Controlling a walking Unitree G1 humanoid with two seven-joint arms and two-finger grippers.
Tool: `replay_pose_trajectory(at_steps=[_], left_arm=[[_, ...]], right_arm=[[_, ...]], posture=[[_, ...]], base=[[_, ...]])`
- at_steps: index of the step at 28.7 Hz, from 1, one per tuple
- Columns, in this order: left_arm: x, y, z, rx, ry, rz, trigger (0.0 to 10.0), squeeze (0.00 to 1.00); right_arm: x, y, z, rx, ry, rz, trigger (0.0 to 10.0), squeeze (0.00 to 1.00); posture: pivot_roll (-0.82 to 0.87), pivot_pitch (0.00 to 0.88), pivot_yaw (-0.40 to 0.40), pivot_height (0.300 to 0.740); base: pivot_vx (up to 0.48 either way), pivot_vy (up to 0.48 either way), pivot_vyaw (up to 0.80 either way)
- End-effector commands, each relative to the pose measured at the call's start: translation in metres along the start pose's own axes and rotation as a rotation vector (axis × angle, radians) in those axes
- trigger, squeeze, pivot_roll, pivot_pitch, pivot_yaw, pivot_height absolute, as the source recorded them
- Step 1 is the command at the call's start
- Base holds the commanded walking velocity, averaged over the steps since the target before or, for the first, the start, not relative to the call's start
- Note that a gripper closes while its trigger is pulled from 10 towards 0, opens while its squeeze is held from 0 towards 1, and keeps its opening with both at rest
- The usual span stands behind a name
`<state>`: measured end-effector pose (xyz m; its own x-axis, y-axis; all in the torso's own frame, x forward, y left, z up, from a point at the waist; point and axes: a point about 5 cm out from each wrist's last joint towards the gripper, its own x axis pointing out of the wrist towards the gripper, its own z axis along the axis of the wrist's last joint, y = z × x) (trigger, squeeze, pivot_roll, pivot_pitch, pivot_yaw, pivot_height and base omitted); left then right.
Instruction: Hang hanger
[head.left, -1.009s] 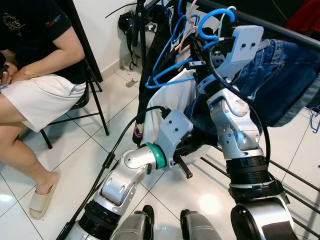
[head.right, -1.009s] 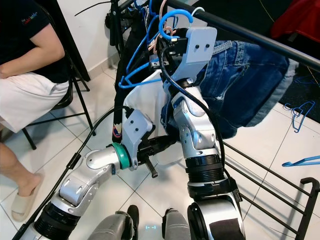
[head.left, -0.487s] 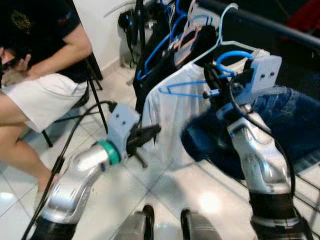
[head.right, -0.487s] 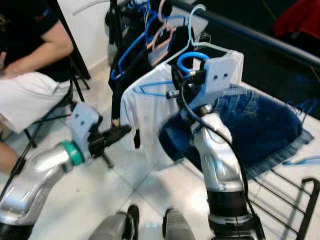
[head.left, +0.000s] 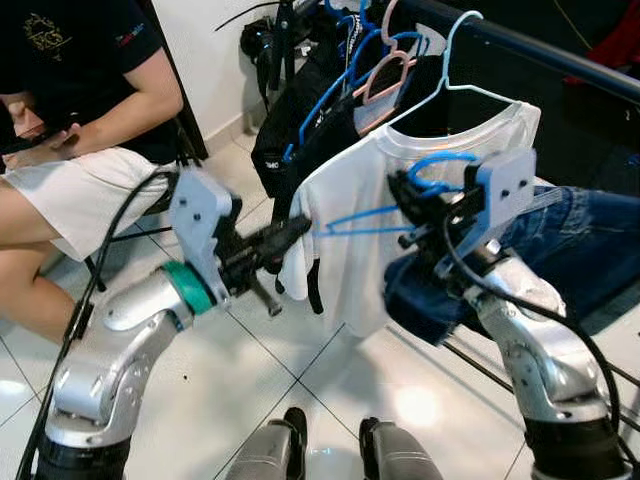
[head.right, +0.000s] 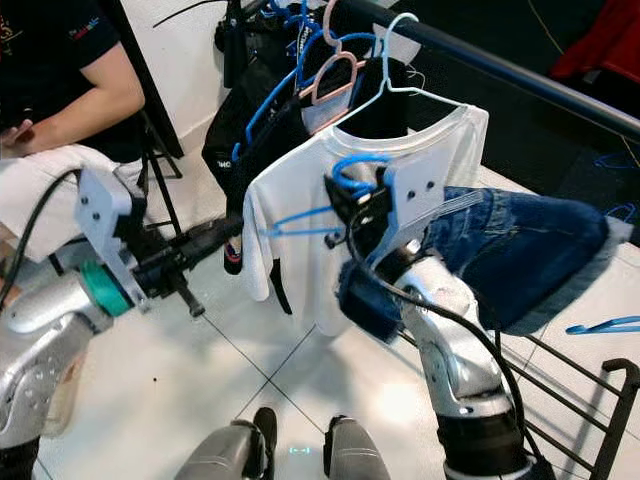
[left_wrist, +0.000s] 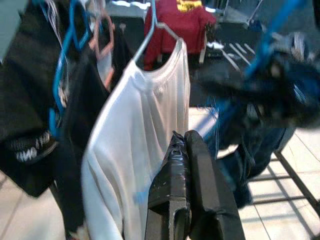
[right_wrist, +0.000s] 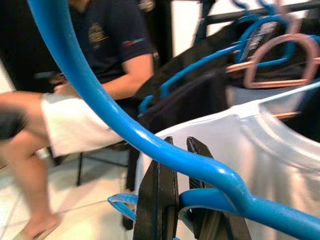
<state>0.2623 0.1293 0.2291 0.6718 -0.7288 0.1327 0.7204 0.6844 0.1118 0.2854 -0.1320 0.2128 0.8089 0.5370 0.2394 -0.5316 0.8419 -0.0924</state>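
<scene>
1. The blue hanger (head.right: 335, 195) is in my right tool (head.right: 350, 200), held out in front of me below the black rail (head.right: 520, 75) and just before the white T-shirt (head.right: 340, 250). Its hook curls up above the tool's white plate, so I judge it is kept hook-up to be lifted over the rail; it is not yet hung.

2. My right tool is clamped on the hanger near the base of the hook: in the right wrist view the two black fingers (right_wrist: 160, 200) press together with the blue wire crossing right at them. Gripping there should keep the hook from swinging as I raise it.

3. The denim garment (head.right: 510, 260) drapes off the hanger and behind my right forearm, sagging to the right. Its weight will pull the hanger down on that side, so the hook may tilt as I lift.

4. My left tool (head.left: 285, 235) reaches toward the T-shirt's sleeve edge, its fingers closed together with nothing between them, as the left wrist view shows. I take it as placed to steady or part the hanging clothes and make room.

5. The rail already carries the T-shirt on a pale hanger (head.right: 395, 65), then a pink hanger (head.right: 335, 80) and dark clothes on blue hangers further left. The bare stretch of rail lies to the right of the T-shirt, which looks the likeliest spot.

6. A seated person (head.left: 90, 120) is on my left, well apart from both arms.
</scene>
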Motion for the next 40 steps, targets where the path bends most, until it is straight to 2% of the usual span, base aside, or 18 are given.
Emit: replay_pose_trajectory(at_steps=[1, 4, 7, 13, 15, 17, 20, 25, 28, 35, 37, 39, 40], left_arm=[[0.002, 0.006, 0.006, 0.001, -0.027, 0.034, 10.0, 0.00], [0.005, 0.011, 0.013, 0.003, -0.053, 0.062, 10.0, 0.00], [0.011, 0.018, 0.028, 0.009, -0.108, 0.081, 10.0, 0.00], [0.018, 0.026, 0.027, 0.042, -0.094, 0.102, 10.0, 0.00], [0.023, 0.024, 0.022, 0.107, -0.058, 0.062, 10.0, 0.00], [0.023, 0.024, 0.022, 0.107, -0.058, 0.062, 10.0, 0.00], [0.032, 0.016, 0.013, 0.174, -0.014, -0.021, 10.0, 0.00], [0.039, 0.005, -0.001, 0.188, 0.033, -0.116, 10.0, 0.00], [0.049, -0.008, -0.025, 0.178, 0.092, -0.201, 10.0, 0.00], [0.053, -0.012, -0.031, 0.145, 0.094, -0.213, 10.0, 0.00], [0.051, -0.010, -0.032, 0.103, 0.091, -0.193, 10.0, 0.00], [0.046, -0.005, -0.034, 0.096, 0.101, -0.160, 10.0, 0.00], [0.039, 0.003, -0.037, 0.098, 0.115, -0.111, 10.0, 0.00]], right_arm=[[-0.005, 0.004, 0.007, -0.019, -0.012, 0.040, 10.0, 0.00], [-0.010, 0.004, 0.005, -0.014, 0.003, 0.044, 10.0, 0.00], [-0.025, 0.007, 0.003, 0.006, 0.037, 0.052, 10.0, 0.00], [-0.034, 0.015, 0.004, 0.016, 0.055, 0.106, 10.0, 0.00], [-0.039, 0.020, 0.005, 0.020, 0.067, 0.150, 10.0, 0.00], [-0.039, 0.020, 0.005, 0.020, 0.067, 0.150, 10.0, 0.00], [-0.042, 0.025, 0.006, 0.030, 0.082, 0.207, 10.0, 0.00], [-0.044, 0.031, 0.005, 0.043, 0.100, 0.273, 10.0, 0.00], [-0.046, 0.036, 0.004, 0.054, 0.131, 0.359, 10.0, 0.00], [-0.049, 0.038, 0.003, 0.063, 0.159, 0.419, 10.0, 0.00], [-0.048, 0.036, -0.001, 0.080, 0.176, 0.452, 10.0, 0.00], [-0.044, 0.035, -0.003, 0.091, 0.177, 0.468, 10.0, 0.00], [-0.038, 0.036, -0.004, 0.110, 0.172, 0.493, 10.0, 0.00]], posture=[[-0.08, 0.142, 0.080, 0.740], [-0.08, 0.141, 0.081, 0.740], [-0.09, 0.142, 0.091, 0.740], [-0.10, 0.140, 0.102, 0.740], [-0.10, 0.139, 0.105, 0.740], [-0.10, 0.139, 0.105, 0.740], [-0.10, 0.136, 0.107, 0.740], [-0.10, 0.131, 0.111, 0.740], [-0.11, 0.129, 0.110, 0.740], [-0.11, 0.129, 0.110, 0.740], [-0.11, 0.123, 0.111, 0.740], [-0.09, 0.123, 0.109, 0.740], [-0.08, 0.125, 0.106, 0.740]], base=[[0.000, 0.000, 0.00], [0.000, 0.000, 0.00], [0.000, 0.000, 0.00], [0.000, 0.000, 0.00], [0.000, 0.000, 0.00], [0.000, 0.000, 0.00], [0.000, 0.000, 0.00], [0.000, 0.000, 0.00], [0.000, 0.000, 0.00], [0.000, 0.000, 0.00], [0.000, 0.000, 0.00], [0.000, 0.000, 0.00], [0.000, 0.000, 0.00]])
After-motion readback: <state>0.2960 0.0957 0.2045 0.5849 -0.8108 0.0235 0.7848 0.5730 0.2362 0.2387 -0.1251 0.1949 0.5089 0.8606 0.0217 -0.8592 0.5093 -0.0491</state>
